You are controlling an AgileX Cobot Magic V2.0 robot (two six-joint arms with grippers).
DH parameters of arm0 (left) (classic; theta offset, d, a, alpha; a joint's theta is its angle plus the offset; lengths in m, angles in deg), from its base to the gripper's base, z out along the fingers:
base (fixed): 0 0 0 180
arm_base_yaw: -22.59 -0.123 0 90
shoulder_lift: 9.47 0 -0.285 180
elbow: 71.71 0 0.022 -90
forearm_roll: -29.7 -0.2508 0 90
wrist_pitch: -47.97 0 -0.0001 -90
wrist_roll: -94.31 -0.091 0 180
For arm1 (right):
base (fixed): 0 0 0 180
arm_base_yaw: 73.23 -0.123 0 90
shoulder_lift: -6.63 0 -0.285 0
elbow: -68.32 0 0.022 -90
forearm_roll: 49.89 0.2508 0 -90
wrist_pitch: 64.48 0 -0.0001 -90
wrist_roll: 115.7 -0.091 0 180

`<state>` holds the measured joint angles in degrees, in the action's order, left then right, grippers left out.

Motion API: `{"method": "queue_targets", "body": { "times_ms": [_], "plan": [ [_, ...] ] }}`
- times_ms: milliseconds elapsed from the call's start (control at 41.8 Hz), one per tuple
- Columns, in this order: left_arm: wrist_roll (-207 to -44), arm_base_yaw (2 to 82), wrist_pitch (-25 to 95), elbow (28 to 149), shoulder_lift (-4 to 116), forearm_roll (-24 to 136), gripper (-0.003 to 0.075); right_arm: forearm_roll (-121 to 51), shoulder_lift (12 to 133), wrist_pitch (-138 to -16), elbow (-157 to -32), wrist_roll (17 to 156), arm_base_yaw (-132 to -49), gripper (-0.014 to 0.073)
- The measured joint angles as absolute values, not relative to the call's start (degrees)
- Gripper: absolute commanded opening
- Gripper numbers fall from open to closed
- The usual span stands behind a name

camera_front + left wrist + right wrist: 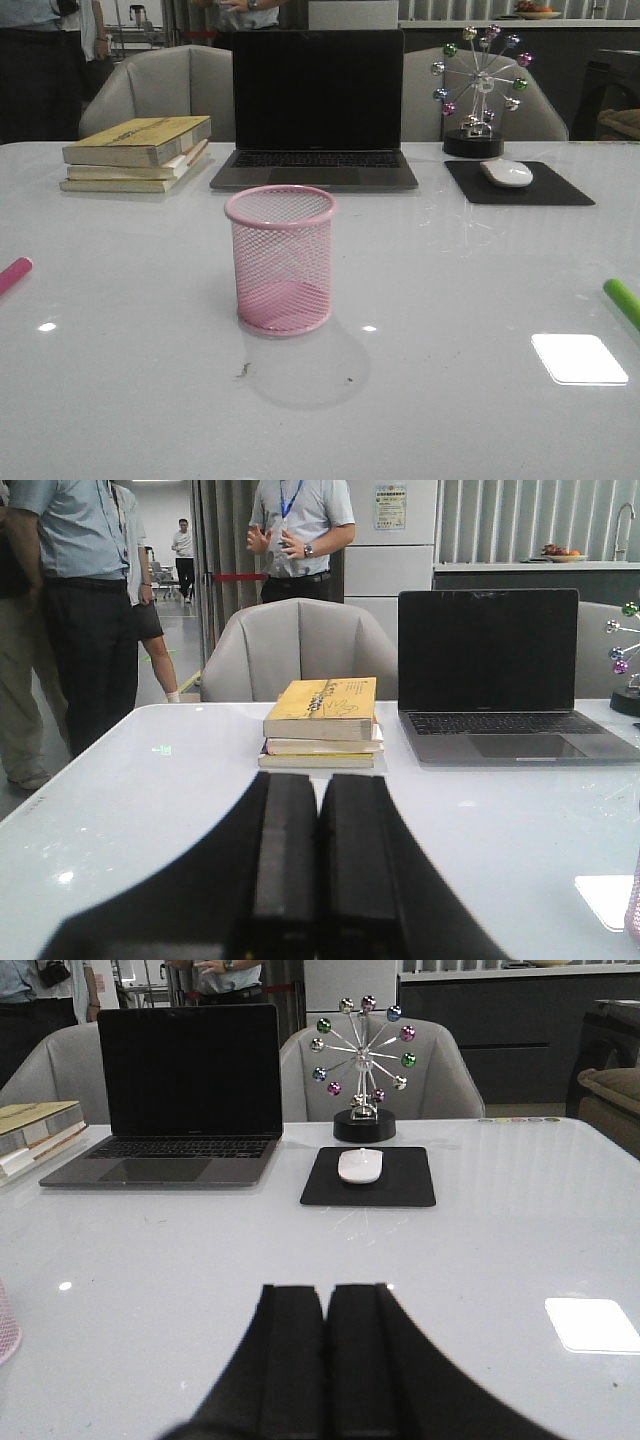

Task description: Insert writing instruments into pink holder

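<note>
The pink holder [281, 259] stands upright and empty at the middle of the white table [450, 400]. Slivers of it show in the left wrist view [633, 910] and the right wrist view [6, 1322]. A magenta pink marker [13, 274] in my left gripper shows at the left edge of the front view, partly cut off. A lime green marker [623, 300] in my right gripper shows at the right edge, also cut off. My left gripper [319, 780] is closed on the magenta pink marker, low over the table facing the books. My right gripper [326, 1292] is likewise closed on the lime green marker, facing the mouse pad. Neither gripper shows in the front view.
A stack of books [138, 153] sits at the back left, an open laptop [315, 110] at the back centre, and a white mouse [507, 172] on a black pad [520, 185] beside a ball-wheel ornament [478, 90] at the back right. Chairs and people stand beyond.
</note>
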<state>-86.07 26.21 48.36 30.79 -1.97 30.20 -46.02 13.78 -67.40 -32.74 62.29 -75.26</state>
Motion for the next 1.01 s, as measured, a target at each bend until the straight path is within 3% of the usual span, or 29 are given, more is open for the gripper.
{"method": "queue_targets", "body": {
  "times_ms": [239,383,766,1006],
  "plan": [
    [-86.07,26.21,53.07,30.90,-1.97,30.20,0.0091,-46.02,13.78,-63.70,-33.06,62.29,-75.26,0.0028],
    [-86.07,26.21,52.18,35.59,-1.97,30.20,0.0091,-46.02,13.78,-67.01,-40.08,62.29,-75.26,0.0028],
    [-86.07,26.21,30.85,61.39,6.29,29.70,0.0091,-46.02,23.32,-84.63,-66.62,62.29,-75.26,0.0028],
    [-86.07,26.21,19.13,67.65,17.99,29.70,0.0091,-46.02,34.40,-95.34,-72.31,62.29,-75.26,0.0028]
  ]
}}
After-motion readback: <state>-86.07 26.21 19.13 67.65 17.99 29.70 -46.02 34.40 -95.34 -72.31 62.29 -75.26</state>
